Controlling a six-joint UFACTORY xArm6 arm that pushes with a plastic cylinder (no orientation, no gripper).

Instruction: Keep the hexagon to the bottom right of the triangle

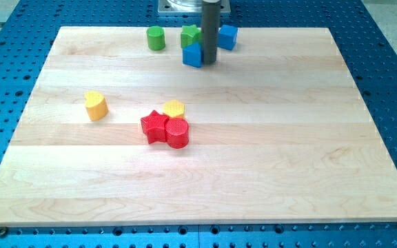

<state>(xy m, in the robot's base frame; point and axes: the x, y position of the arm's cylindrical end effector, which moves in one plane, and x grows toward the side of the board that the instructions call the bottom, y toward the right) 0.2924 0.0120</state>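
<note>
A yellow hexagon (174, 109) lies near the board's middle and touches a red star (154, 127) and a red cylinder (177, 133) below it. At the view's top, my dark rod comes down with my tip (209, 62) against the right side of a blue triangular block (192, 55). A green block (189, 34), partly hidden by the rod, sits just behind it; its shape is a star. One block reads clearly as a triangle. The hexagon is far below my tip and slightly to its left.
A green cylinder (156, 38) stands at the top, left of the green block. A blue cube (228, 36) sits right of the rod. A yellow heart-like block (96, 105) lies alone at the left. The wooden board (309, 172) rests on a blue perforated table.
</note>
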